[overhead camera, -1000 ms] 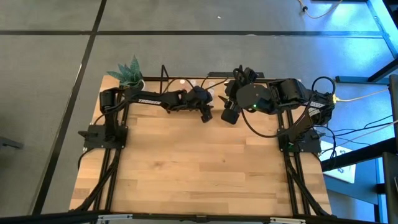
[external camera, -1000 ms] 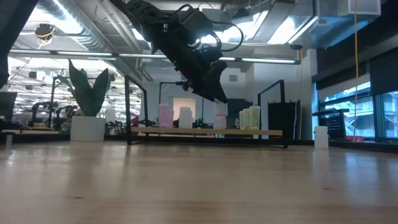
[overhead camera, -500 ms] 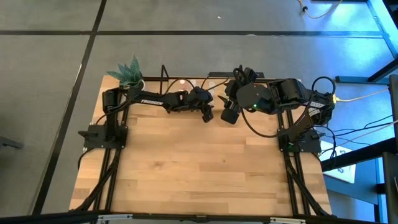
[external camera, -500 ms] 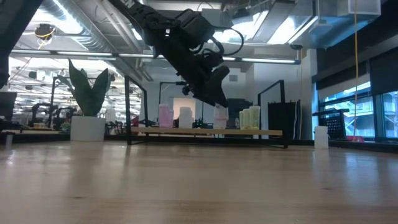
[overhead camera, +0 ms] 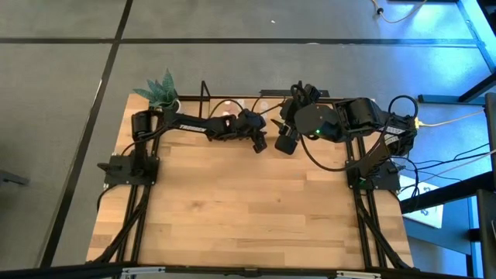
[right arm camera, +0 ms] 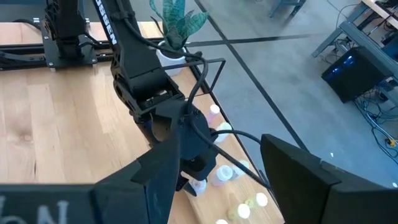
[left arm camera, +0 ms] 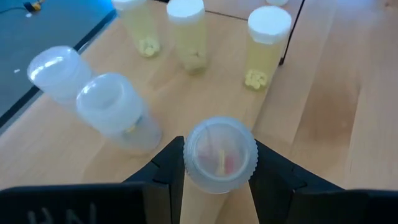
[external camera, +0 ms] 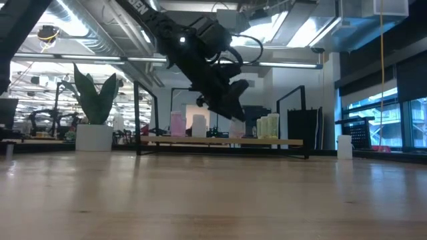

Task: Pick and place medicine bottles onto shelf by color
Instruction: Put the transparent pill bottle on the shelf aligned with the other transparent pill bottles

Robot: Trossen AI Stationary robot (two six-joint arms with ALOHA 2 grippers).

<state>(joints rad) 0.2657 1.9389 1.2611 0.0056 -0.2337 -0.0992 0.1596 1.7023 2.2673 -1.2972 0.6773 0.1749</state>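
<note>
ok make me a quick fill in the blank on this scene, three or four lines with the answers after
1. The left gripper is shut on a small ____ with a clear ribbed cap.
2. The right gripper holds nothing, and its fingers are ____.
3. The yellow bottles stand on the light wooden ____.
4. At the table's far left corner stands a potted ____ with green leaves.

Missing words: bottle; open; shelf; plant

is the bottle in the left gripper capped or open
Capped. In the left wrist view the bottle sits clamped between the left gripper fingers with a ridged clear cap on top; reddish contents show through it.
</note>
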